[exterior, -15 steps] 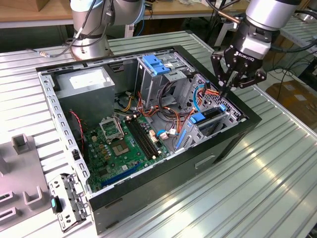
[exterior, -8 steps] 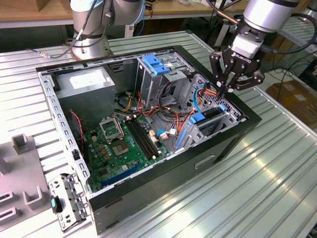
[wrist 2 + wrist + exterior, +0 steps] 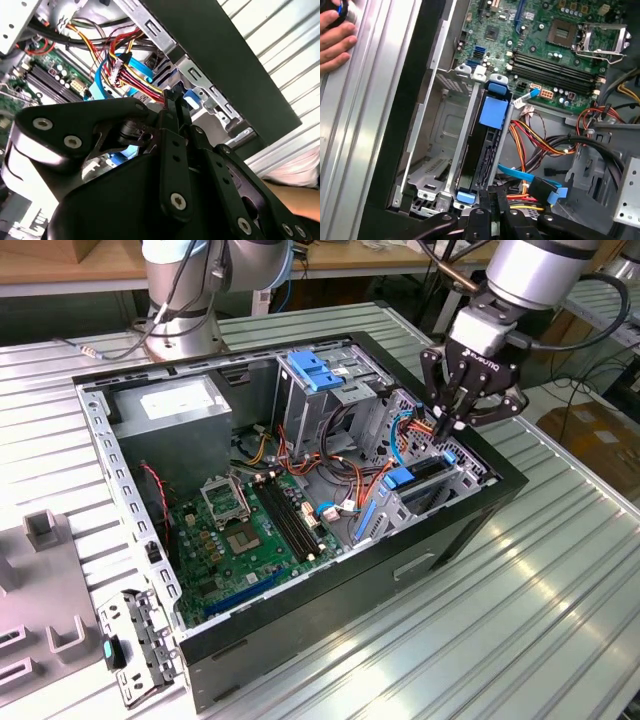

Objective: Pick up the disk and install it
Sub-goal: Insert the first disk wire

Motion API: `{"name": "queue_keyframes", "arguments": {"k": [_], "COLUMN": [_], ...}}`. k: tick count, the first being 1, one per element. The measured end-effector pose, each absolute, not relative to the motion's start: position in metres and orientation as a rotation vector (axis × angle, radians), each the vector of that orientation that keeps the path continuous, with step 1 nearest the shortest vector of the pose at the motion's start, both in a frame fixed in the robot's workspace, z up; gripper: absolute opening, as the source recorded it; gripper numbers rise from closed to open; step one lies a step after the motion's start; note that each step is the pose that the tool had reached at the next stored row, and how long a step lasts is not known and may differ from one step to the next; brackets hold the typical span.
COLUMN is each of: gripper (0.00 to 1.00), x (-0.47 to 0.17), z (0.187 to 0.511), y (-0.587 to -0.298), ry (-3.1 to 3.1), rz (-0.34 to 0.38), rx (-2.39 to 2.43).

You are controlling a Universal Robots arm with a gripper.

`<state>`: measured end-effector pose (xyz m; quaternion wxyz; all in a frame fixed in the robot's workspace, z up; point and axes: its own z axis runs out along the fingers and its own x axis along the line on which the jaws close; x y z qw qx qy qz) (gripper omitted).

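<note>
A ribbed metal desk (image 3: 560,620) carries an open black computer case (image 3: 330,610) lying on its side, its interior facing up. The robot arm (image 3: 540,270) reaches in from the upper part of the exterior view's right and hangs over the end of the case on that side. Inside, a grey power supply (image 3: 170,415) sits at the far corner on the exterior view's left, with the green motherboard (image 3: 235,540) below it. A grey metal drive cage (image 3: 335,405) stands near the middle of the far wall, topped by a blue plastic caddy (image 3: 318,370). The disk (image 3: 487,130), framed by its blue carrier, stands on edge between silver rails in the metal bay at the case's end on the exterior view's right, just inside the black side wall. The pincer (image 3: 447,422) hovers over one end of that bay with its fingers nearly closed, most likely on something thin. Whether the tips touch the carrier cannot be told. A bundle of red, orange and yellow cables (image 3: 415,430) runs just beside the fingers, and a flat blue data cable (image 3: 530,180) lies near them. In the first wrist view a person's hand (image 3: 335,37) rests on the desk outside the case.
</note>
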<state>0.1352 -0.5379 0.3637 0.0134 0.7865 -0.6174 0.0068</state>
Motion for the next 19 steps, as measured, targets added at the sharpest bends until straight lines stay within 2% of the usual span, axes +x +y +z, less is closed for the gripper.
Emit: {"name": "queue_keyframes", "arguments": {"k": [19], "gripper": [0.16], "x": [0.120], "z": [0.355], "y": [-0.542], "ry": [-2.163], "rz": [0.017], "rx": [2.240]}}
